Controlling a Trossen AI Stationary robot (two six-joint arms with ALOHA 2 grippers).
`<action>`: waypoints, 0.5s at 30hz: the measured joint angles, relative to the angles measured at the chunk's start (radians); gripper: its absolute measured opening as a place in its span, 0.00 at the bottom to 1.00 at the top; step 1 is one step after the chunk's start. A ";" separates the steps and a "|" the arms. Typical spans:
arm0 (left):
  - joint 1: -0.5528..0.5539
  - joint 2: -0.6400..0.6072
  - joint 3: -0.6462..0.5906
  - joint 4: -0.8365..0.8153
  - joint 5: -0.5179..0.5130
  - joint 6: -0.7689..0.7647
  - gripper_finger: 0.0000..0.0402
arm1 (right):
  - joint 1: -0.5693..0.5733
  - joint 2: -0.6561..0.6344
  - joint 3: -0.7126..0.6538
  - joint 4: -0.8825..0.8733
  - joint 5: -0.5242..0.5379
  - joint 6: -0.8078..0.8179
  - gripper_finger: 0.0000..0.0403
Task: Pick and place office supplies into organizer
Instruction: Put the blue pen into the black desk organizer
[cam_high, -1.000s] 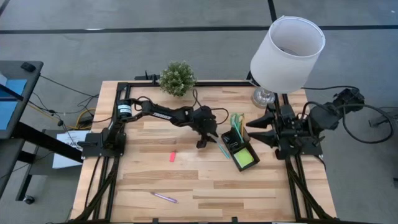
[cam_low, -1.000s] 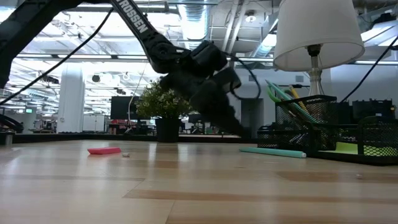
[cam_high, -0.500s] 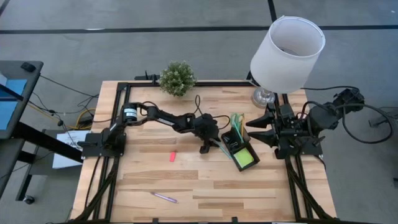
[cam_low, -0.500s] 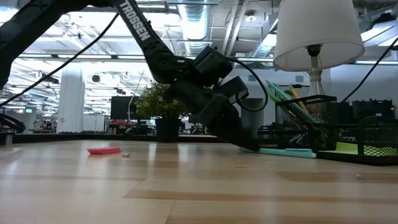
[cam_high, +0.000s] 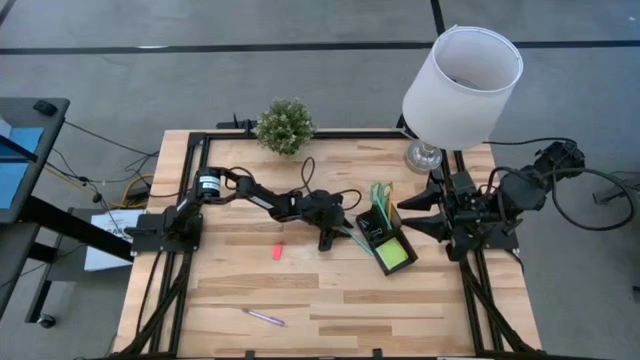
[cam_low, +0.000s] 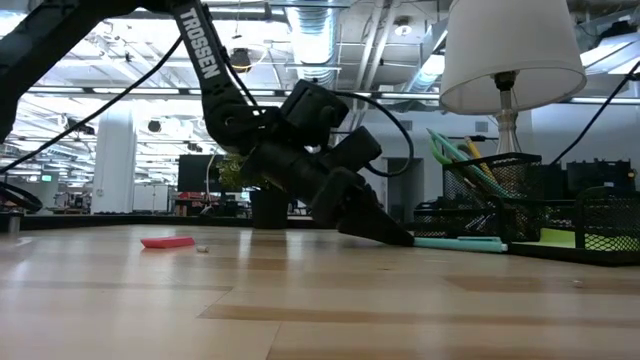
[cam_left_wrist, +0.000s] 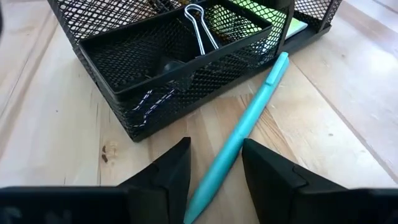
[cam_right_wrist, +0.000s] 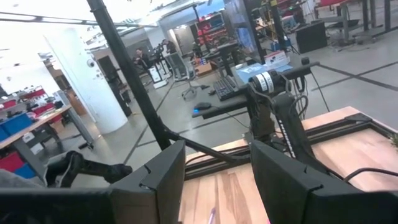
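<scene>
"TROSSEN" in white, on left arm (cam_low: 195, 45)

A light wooden table (cam_high: 240, 290) with a black frame along its edges is shown from above. Resting on it are a small potted plant (cam_high: 285, 126) at the far edge, a white-shaded lamp (cam_high: 460, 85) at the far right corner, a black mesh organizer (cam_high: 385, 238) right of centre, a teal pen (cam_left_wrist: 239, 140) lying just beside the organizer's left side, a pink eraser (cam_high: 277, 251) near the middle, and a purple pen (cam_high: 263, 317) toward the near edge.
</scene>
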 joint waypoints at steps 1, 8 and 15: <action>-0.002 0.000 0.000 -0.001 0.009 0.001 0.32 | 0.000 0.000 0.000 0.000 0.000 0.000 0.43; -0.038 -0.002 -0.001 -0.002 0.049 -0.120 0.15 | 0.000 0.000 0.000 0.000 0.000 0.000 0.43; -0.071 -0.002 -0.002 0.008 0.100 -0.166 0.10 | 0.000 0.000 0.000 0.000 0.000 0.000 0.43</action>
